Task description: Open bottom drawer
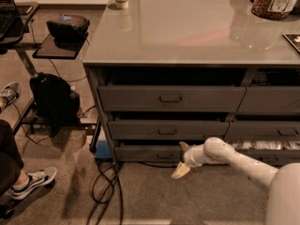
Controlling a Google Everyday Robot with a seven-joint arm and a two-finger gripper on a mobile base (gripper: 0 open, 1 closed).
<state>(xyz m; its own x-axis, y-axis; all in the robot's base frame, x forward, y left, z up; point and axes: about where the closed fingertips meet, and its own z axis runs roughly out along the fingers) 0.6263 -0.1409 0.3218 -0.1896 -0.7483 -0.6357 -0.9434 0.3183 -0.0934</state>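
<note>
Camera view: the bottom drawer (140,153), with a slim dark grey front and a small central pull, lies lowest under the bench's (187,32) front edge, towards its left corner. The hand (182,159) is at the drawer's right end, spread open and holding nothing.
</note>
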